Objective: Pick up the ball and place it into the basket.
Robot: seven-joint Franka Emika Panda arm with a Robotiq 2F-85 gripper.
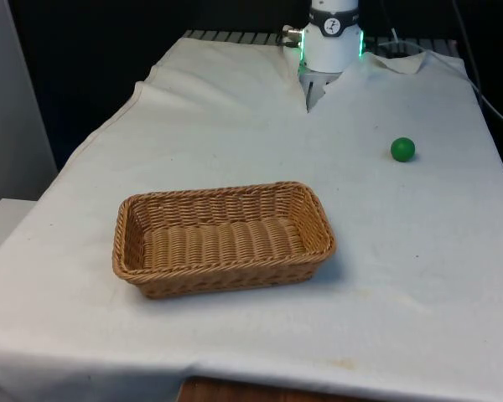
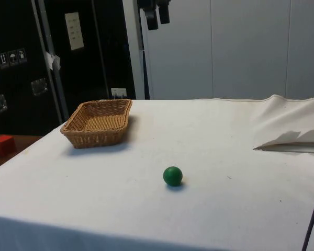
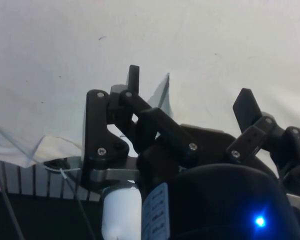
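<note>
A small green ball (image 1: 402,149) rests on the white cloth at the front view's right, towards the far end of the table. In the side view the ball (image 2: 172,176) lies near the table's front edge. A brown wicker basket (image 1: 134,218) stands empty left of the table's middle, well apart from the ball; its rim (image 2: 78,117) shows in the side view at the far left. My gripper (image 2: 157,18) hangs high above the table, over the stretch between basket and ball. In the wrist view the gripper (image 3: 190,87) is open, with bare cloth between its fingers.
The robot's base (image 1: 331,42) stands at the table's far end, with a raised fold of cloth (image 2: 293,141) beside it. A red block (image 2: 2,145) sits on a lower surface beyond the basket. A cable (image 1: 486,92) runs along the front view's right edge.
</note>
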